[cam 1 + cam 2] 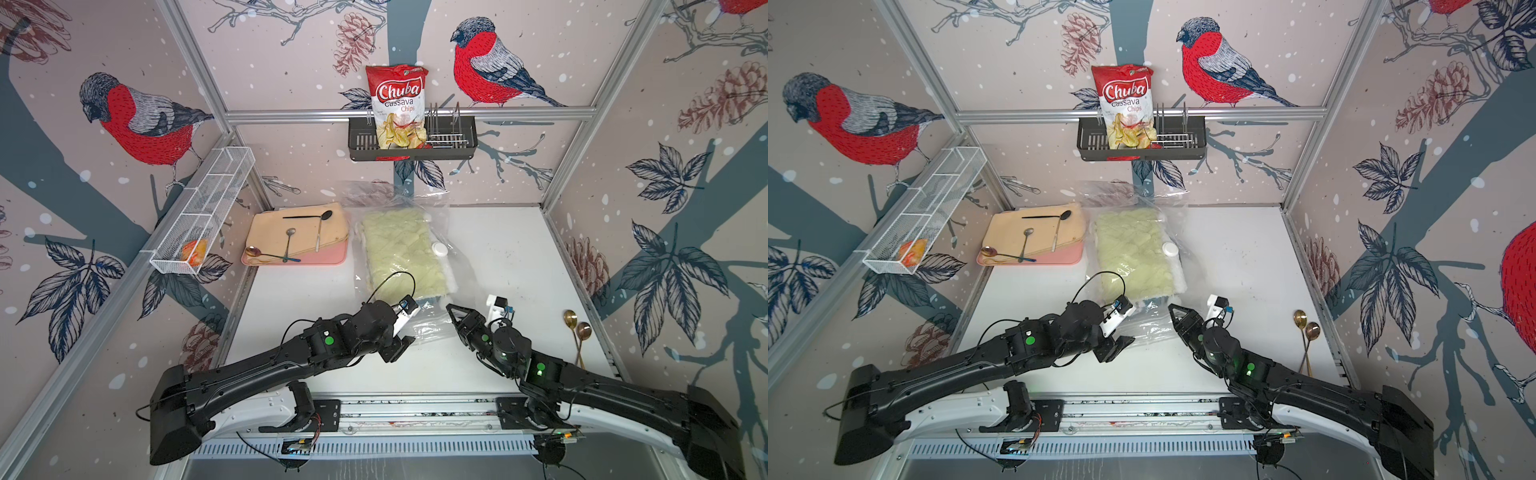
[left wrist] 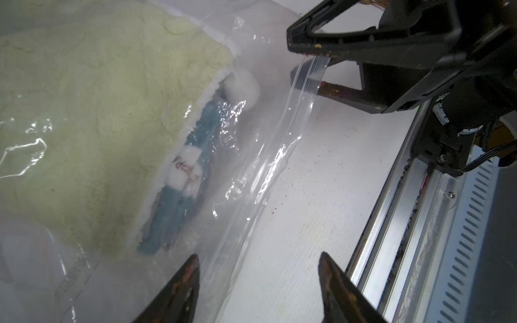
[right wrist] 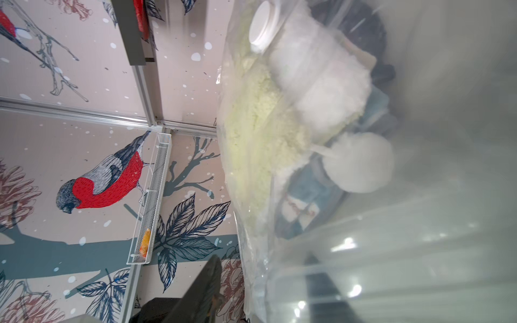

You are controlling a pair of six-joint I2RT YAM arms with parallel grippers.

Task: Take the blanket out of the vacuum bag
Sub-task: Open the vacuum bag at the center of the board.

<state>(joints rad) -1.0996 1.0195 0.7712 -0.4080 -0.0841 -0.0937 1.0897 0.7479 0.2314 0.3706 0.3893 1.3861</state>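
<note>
A white tabletop [image 1: 511,266] fills the floor of the cell, and two black robot arms reach in from its near edge. Down its middle lies the large crinkly transparent plastic vacuum bag [image 1: 432,325], running lengthwise from the back wall toward the arms, with its open zip-strip end nearest them. Inside it is the folded pale yellow-green fleece blanket [image 1: 405,266] with a white underside. The blanket is wholly within the film and stops short of the mouth. Just beside the bag is a flat pink tray [image 1: 334,258] carrying a beige cloth [image 1: 299,226] and several spoons. A long white wire-mesh rack [image 1: 208,201] hangs on the side wall. A black slatted basket [image 1: 459,145] on the back rail holds a red cassava chips packet [image 1: 397,99]. The left gripper [image 2: 258,256] hovers well above the bag's mouth edge. Its jaws are spread wide and hold nothing. The right gripper [image 1: 451,311] sits at the opposite corner of the mouth, its jaws part-way apart. The zip strip runs in between them against one finger, and a clear gap shows. Two gold spoons [image 1: 577,332] lie near the table's right edge. A small round white valve cap [image 1: 439,248] sits on the bag's upper face. A white pompom [image 2: 242,85] shows at the blanket's corner.
</note>
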